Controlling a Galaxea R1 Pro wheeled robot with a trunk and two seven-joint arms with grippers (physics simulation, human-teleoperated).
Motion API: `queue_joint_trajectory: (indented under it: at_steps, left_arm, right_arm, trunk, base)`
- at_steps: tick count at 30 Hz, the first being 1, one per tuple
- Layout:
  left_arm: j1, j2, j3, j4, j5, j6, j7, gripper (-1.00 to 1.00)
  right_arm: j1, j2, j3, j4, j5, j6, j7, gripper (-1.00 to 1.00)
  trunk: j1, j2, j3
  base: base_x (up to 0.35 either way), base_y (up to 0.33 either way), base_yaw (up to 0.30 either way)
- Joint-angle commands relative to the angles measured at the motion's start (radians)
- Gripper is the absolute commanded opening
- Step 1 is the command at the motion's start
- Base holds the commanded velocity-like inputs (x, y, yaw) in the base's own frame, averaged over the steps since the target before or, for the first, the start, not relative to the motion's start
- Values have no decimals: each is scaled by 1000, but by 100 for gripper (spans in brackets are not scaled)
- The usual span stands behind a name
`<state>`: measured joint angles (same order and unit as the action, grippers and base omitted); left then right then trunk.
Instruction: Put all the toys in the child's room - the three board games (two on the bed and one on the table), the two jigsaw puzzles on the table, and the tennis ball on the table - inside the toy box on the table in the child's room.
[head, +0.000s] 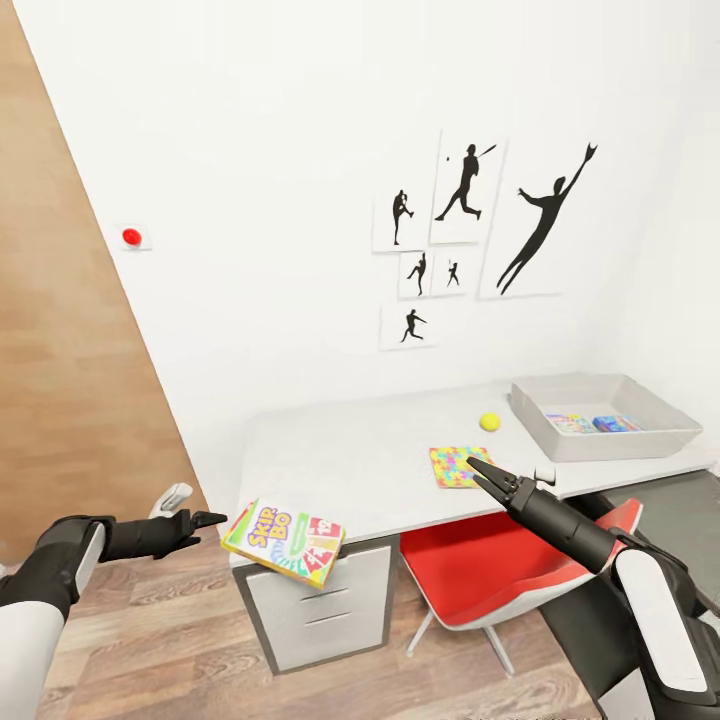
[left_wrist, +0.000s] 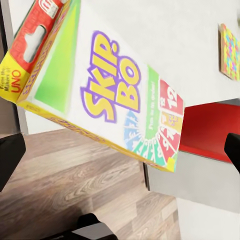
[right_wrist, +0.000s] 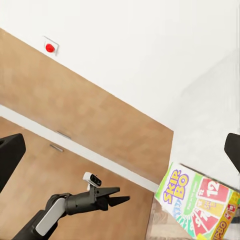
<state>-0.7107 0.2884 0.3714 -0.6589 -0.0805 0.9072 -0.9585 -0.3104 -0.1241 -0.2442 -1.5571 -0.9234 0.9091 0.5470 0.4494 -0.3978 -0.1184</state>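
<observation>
Overhanging table (head: 350, 460) corner, Skip-Bo box (head: 285, 541) lengthwise outward

board game (left_wrist: 115, 95) reads "skip-bo", "12"; its end flap, "uno".

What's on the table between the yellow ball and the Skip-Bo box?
In the head view, the stretch of table between the tennis ball and the Skip-Bo box holds the jigsaw puzzle. The jigsaw puzzle lies nearer the ball.

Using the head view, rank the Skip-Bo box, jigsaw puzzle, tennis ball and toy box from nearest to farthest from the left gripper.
1. Skip-Bo box, overhanging the table's near-left corner, beside the left gripper.
2. Jigsaw puzzle, mid-table near the front edge.
3. Tennis ball, further back.
4. Toy box, far right end.
</observation>
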Motion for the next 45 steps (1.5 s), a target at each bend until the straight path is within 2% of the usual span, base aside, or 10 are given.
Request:
queue_joint_trajectory:
  at_steps: [1,12,22,26,29,34,40,45]
  left_arm:
    - [-1,-1,4,-1,-8,8,-8,100]
    - [-3,3,8,-1,-5,13,-14,100]
    - [-3,0,9,4,-4,42,-17,100]
    - [-3,0,10,32,-3,45,-18,100]
    - [-3,1,11,85,1,44,-21,100]
    - [-3,0,10,114,3,42,-24,100]
    - [-3,0,12,119,6,40,-32,100]
    - [-2,3,17,119,11,43,-56,100]
  right_arm:
    - [-1,0,-1,0,2,6,4,100]
    - [-1,4,-1,0,2,4,2,100]
    - [-2,-3,-5,0,-3,12,2,100]
    - [-2,-5,-26,-1,-7,20,6,100]
    - [-1,-5,-63,-5,-11,64,11,100]
    - [-1,2,-102,-10,-12,115,15,100]
    - [-1,7,-112,-10,-12,125,14,100]
    - [-1,7,-112,-11,-11,125,14,100]
  trunk:
    - [1,-2,-2]
    - [1,-2,-2]
    - [39,-72,-34]
    - [54,-100,-46]
    - [66,-121,-55]
    - [85,-156,-71]
    - [108,-198,-90]
    - [108,-198,-90]
  base:
    - [0,-12,-141]
    - [0,-2,-28]
    - [0,0,0]
    - [0,0,0]
    - [0,0,0]
    - [0,0,0]
    - [0,0,0]
    - [0,0,0]
